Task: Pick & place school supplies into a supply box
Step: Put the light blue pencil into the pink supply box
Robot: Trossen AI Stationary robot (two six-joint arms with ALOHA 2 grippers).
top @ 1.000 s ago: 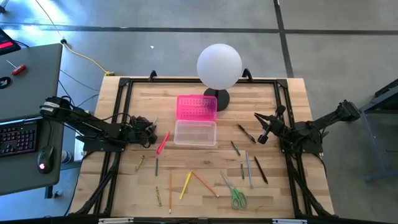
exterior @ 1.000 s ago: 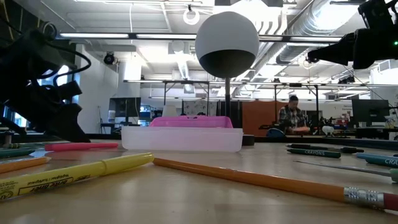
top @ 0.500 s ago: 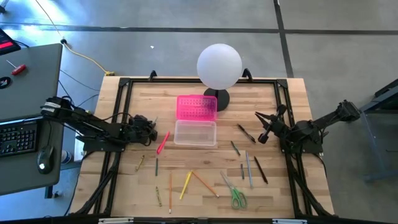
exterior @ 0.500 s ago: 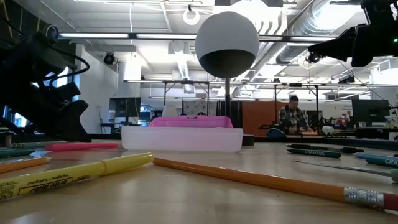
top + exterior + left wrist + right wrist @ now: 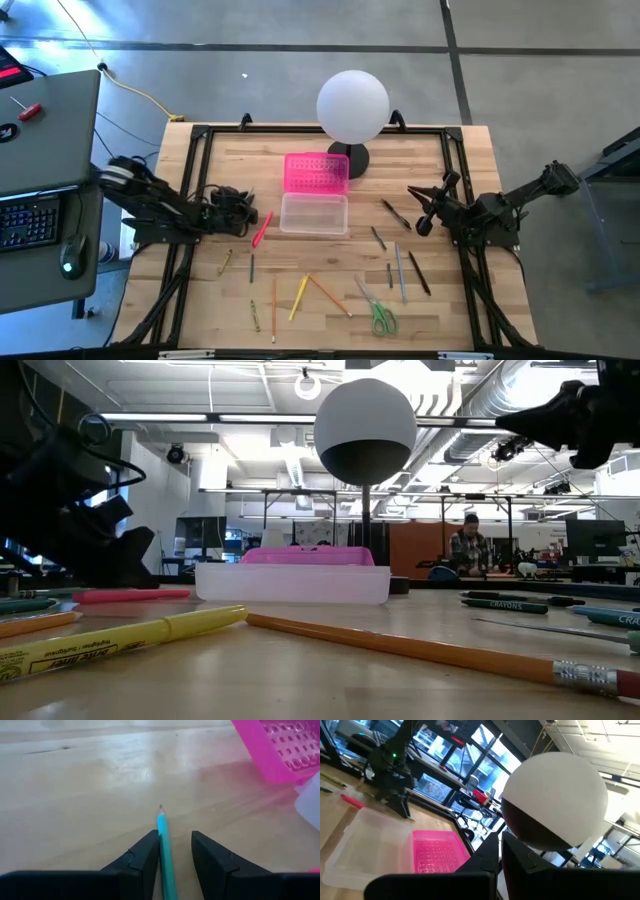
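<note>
Left claw point(image 5: 172, 852) sits low on the worktop point(image 5: 75, 795), fingers parted around a teal pencil point(image 5: 165, 845) (tip toward the pink lid point(image 5: 280, 750)); clear supply box point(image 5: 314, 213) lies centre; right claw point(image 5: 424, 215) hovers closed, empty.

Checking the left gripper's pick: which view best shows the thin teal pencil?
The left wrist view: the thin teal pencil lies between the open left gripper fingers, tip forward. In the high view the gripper hides it; the low and right wrist views don't show it clearly.

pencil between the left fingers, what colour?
Teal-blue pencil, lying against one of the left fingers. Left wrist view shows it best.
</note>
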